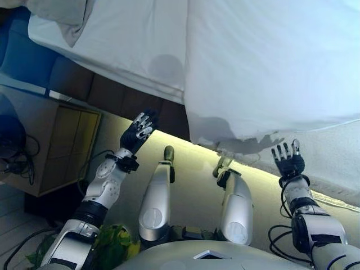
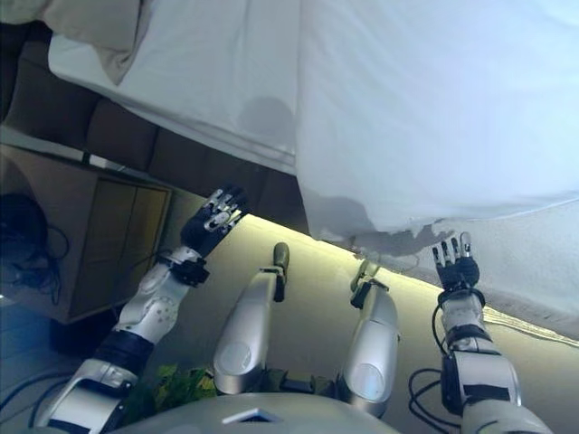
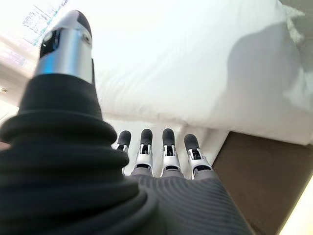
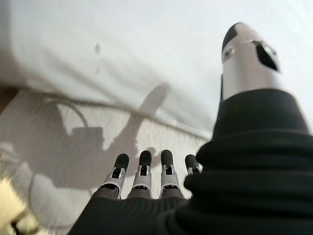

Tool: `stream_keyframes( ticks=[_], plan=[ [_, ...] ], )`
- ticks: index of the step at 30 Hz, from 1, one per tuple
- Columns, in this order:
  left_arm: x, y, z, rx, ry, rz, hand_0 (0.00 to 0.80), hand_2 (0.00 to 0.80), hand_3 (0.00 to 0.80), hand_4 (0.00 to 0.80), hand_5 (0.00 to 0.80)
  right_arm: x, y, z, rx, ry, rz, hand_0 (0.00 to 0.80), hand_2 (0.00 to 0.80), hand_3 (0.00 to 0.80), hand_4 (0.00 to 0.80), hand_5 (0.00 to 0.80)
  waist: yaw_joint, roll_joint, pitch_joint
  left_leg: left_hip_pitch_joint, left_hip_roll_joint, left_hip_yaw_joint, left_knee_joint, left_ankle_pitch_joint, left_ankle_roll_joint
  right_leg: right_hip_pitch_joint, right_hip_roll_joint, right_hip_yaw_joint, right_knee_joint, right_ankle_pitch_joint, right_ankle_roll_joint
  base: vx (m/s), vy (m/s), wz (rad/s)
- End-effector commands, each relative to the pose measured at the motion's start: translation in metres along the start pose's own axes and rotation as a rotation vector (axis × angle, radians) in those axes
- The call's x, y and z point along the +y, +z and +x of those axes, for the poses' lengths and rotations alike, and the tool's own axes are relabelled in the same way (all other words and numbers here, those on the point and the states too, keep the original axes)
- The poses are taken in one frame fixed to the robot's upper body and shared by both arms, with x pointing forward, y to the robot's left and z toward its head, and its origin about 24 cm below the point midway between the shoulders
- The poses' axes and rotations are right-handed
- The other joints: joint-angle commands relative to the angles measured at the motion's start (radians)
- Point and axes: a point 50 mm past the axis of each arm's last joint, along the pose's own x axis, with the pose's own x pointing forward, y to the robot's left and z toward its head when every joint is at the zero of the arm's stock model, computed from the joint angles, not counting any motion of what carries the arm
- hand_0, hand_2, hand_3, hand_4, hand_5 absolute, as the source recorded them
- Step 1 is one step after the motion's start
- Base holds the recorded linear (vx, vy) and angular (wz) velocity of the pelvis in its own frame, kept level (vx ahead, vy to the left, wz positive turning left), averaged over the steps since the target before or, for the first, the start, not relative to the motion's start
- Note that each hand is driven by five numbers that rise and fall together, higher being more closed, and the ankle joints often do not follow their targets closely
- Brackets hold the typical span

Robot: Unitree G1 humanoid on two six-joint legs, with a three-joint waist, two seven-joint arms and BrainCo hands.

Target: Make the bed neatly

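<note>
Left hand (image 1: 139,130) fingers straight, right hand (image 1: 289,161) likewise, below duvet (image 1: 270,67)

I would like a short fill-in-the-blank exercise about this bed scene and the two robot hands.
1. The left robot hand has its fingers ____.
2. The right robot hand holds ____.
3. The duvet on the bed is ____ in colour.
4. The wooden cabinet stands on the robot's ____ side.

Missing words: open; nothing; white; left
</note>
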Motion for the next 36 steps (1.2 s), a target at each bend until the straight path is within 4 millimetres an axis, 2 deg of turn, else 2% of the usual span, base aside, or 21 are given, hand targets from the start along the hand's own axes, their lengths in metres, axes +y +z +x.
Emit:
stream_keyframes(
  ticks=[1, 5, 7, 12, 18, 26, 27, 28, 29, 30, 36],
  plan=[
    [-0.011, 0.016, -0.001, -0.054, -0.083, -0.004, 0.000, 0.000, 0.000, 0.000, 0.000, -0.015, 0.029, -0.004, -0.062, -0.058, 0.049, 0.000, 0.000, 0.000, 0.000, 0.000, 0.026, 0.007, -0.010, -0.063, 0.010, -0.050, -0.015, 0.040, -0.006, 0.042, -0.089, 0.061, -0.035, 0.028, 0.148, -0.045, -0.036, 0.15],
    [-0.016, 0.022, 0.004, -0.072, -0.109, 0.001, 0.000, 0.000, 0.000, 0.000, 0.000, -0.007, 0.047, 0.001, -0.097, -0.037, 0.079, 0.000, 0.000, 0.000, 0.000, 0.000, 0.043, 0.019, 0.003, -0.079, -0.008, -0.054, -0.026, 0.054, -0.002, 0.029, -0.103, 0.056, -0.035, 0.034, 0.150, -0.045, -0.013, 0.12],
    [-0.018, 0.027, 0.005, -0.082, -0.127, -0.005, 0.000, 0.000, 0.000, 0.000, 0.000, -0.003, 0.056, 0.003, -0.113, -0.027, 0.086, 0.000, 0.000, 0.000, 0.000, 0.000, 0.052, 0.025, 0.007, -0.089, -0.016, -0.055, 0.001, 0.040, 0.005, 0.019, -0.116, 0.055, -0.007, 0.024, 0.147, -0.031, 0.026, 0.12],
    [-0.016, 0.027, 0.000, -0.068, -0.120, -0.013, 0.000, 0.000, 0.000, 0.000, 0.000, 0.003, 0.064, 0.005, -0.105, -0.017, 0.095, 0.000, 0.000, 0.000, 0.000, 0.000, 0.062, 0.028, 0.010, -0.129, -0.040, -0.051, 0.181, -0.059, 0.030, -0.025, -0.142, 0.078, 0.157, -0.033, 0.125, 0.019, 0.051, 0.14],
    [-0.014, 0.027, -0.004, -0.072, -0.100, -0.046, 0.000, 0.000, 0.000, 0.000, 0.000, -0.010, 0.060, -0.001, -0.078, -0.033, 0.085, 0.000, 0.000, 0.000, 0.000, 0.000, 0.053, 0.033, 0.001, -0.195, -0.049, -0.044, 0.396, -0.171, 0.067, -0.108, -0.148, 0.130, 0.356, -0.116, 0.086, 0.054, 0.040, -0.04],
    [-0.010, 0.016, -0.011, -0.040, -0.082, -0.064, 0.000, 0.000, 0.000, 0.000, 0.000, 0.001, 0.064, 0.002, -0.081, 0.027, 0.033, 0.000, 0.000, 0.000, 0.000, 0.000, 0.057, 0.038, -0.010, -0.224, -0.059, -0.046, 0.497, -0.229, 0.083, -0.156, -0.151, 0.163, 0.462, -0.165, 0.064, 0.041, 0.013, 0.02],
    [-0.008, 0.015, -0.013, -0.035, -0.076, -0.070, 0.000, 0.000, 0.000, 0.000, 0.000, 0.003, 0.067, 0.003, -0.080, 0.038, 0.020, 0.119, 0.119, 0.119, 0.119, 0.119, 0.058, 0.039, -0.013, -0.225, -0.060, -0.046, 0.507, -0.234, 0.083, -0.158, -0.154, 0.166, 0.472, -0.171, 0.061, 0.075, 0.020, 0.05],
    [-0.007, 0.013, -0.014, -0.032, -0.074, -0.072, 0.000, 0.000, 0.000, 0.000, 0.000, 0.005, 0.068, 0.004, -0.077, 0.046, 0.010, 0.430, 0.430, 0.430, 0.430, 0.430, 0.058, 0.040, -0.015, -0.227, -0.060, -0.046, 0.516, -0.239, 0.084, -0.161, -0.156, 0.169, 0.482, -0.175, 0.059, 0.061, 0.021, 0.03],
    [-0.006, 0.013, -0.014, -0.031, -0.074, -0.073, 0.000, 0.000, 0.000, 0.000, 0.000, 0.007, 0.069, 0.005, -0.078, 0.053, 0.001, 0.687, 0.687, 0.687, 0.687, 0.687, 0.057, 0.041, -0.017, -0.229, -0.060, -0.046, 0.525, -0.244, 0.085, -0.165, -0.157, 0.171, 0.490, -0.180, 0.057, 0.053, 0.016, 0.01],
    [-0.006, 0.013, -0.015, -0.030, -0.074, -0.074, 0.000, 0.000, 0.000, 0.000, 0.000, 0.010, 0.070, 0.005, -0.082, 0.061, -0.005, 0.800, 0.800, 0.800, 0.800, 0.800, 0.058, 0.042, -0.019, -0.231, -0.061, -0.046, 0.532, -0.247, 0.085, -0.167, -0.158, 0.173, 0.497, -0.184, 0.056, 0.047, 0.009, -0.01],
    [-0.002, 0.010, -0.019, -0.007, -0.063, -0.079, 0.000, 0.000, 0.000, 0.000, 0.000, 0.025, 0.074, 0.010, -0.088, 0.116, -0.019, 0.800, 0.800, 0.800, 0.800, 0.800, 0.067, 0.043, -0.031, -0.226, -0.060, -0.049, 0.540, -0.251, 0.079, -0.164, -0.171, 0.173, 0.507, -0.187, 0.059, 0.049, 0.000, 0.02]
  ],
)
